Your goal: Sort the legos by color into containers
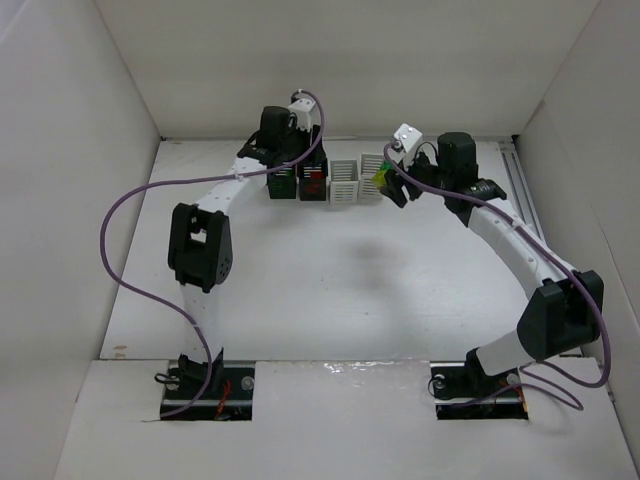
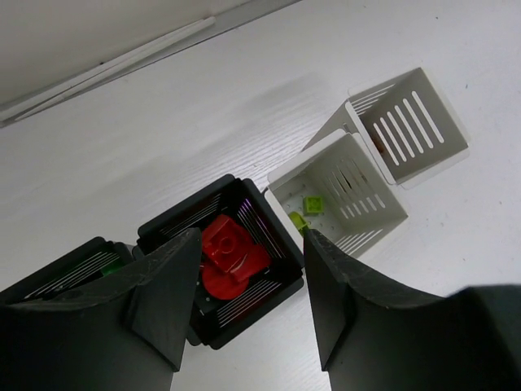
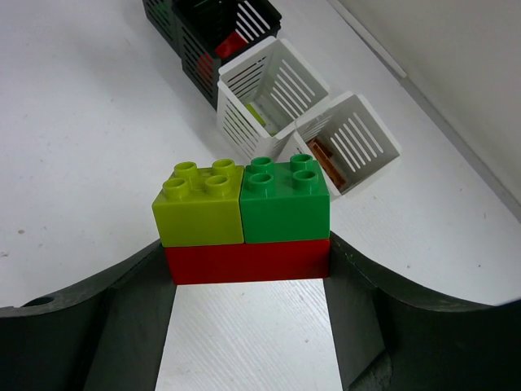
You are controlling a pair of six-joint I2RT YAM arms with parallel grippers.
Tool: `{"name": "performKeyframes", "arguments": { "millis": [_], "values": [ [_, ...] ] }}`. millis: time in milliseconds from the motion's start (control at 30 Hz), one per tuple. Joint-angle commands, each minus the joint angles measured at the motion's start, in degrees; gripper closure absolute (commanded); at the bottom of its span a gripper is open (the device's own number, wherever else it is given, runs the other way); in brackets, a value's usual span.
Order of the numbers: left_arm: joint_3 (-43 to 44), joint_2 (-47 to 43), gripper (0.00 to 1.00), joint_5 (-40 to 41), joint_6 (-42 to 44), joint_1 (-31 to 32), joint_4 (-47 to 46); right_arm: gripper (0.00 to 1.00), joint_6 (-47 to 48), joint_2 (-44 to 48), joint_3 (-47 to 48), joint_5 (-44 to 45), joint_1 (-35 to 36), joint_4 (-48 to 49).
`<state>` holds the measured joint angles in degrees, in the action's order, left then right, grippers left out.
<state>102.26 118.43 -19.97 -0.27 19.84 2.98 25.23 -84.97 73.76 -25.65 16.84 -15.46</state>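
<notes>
One black basket [image 2: 256, 224] holds red bricks [image 2: 228, 252]; the white basket [image 2: 370, 204] beside it holds yellow-green bricks [image 2: 312, 204]. The left gripper [image 2: 251, 244] stands open; the right gripper [image 3: 247, 265] clamps a brick stack [image 3: 244, 216].

legos [image 3: 244, 228]: glossy smooth plastic | baskets [image 3: 252, 65]: matt plastic | table [image 3: 81, 163]: matt woodgrain

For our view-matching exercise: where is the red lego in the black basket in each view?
Top external: red lego upper centre.
Left wrist: lego lower centre, between the fingers.
Right wrist: lego at top edge, left of centre.
Shared landmark: the white basket beside it.
</notes>
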Motion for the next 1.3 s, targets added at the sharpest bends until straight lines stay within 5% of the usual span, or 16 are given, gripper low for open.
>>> {"name": "performKeyframes", "arguments": {
  "millis": [0, 33, 200, 300, 600, 1267],
  "values": [
    [0.13, -2.5, 0.5, 0.89, 0.36, 0.03, -0.96, 1.0, -0.19, 0.68, 2.09, -1.6, -0.41, 0.96],
    [-0.65, -3.2, 0.5, -0.59, 0.36, 0.03, -1.48, 1.0, -0.19, 1.38, 1.4, -1.6, -0.41, 1.92],
    [-10.48, -12.25, 0.48, -36.1, -5.85, -2.78, -17.68, 1.0, 1.31, 2.0, -1.95, -0.1, 0.82, 7.19],
    [-16.64, -15.5, 0.42, -44.6, -11.67, -2.78, -23.53, 1.0, 2.71, 2.0, -2.65, -1.32, 0.83, 9.04],
    [-20.08, -19.64, 0.34, -45.43, -9.48, 0.64, -19.86, 1.0, 11.59, 4.37, -10.73, 3.41, 4.86, 20.38],
    [-17.88, -17.71, 0.29, -43.58, -14.05, 2.93, -22.32, 1.0, 10.71, 6.66, -15.4, 11.4, 11.37, 31.72]
  ]
}}
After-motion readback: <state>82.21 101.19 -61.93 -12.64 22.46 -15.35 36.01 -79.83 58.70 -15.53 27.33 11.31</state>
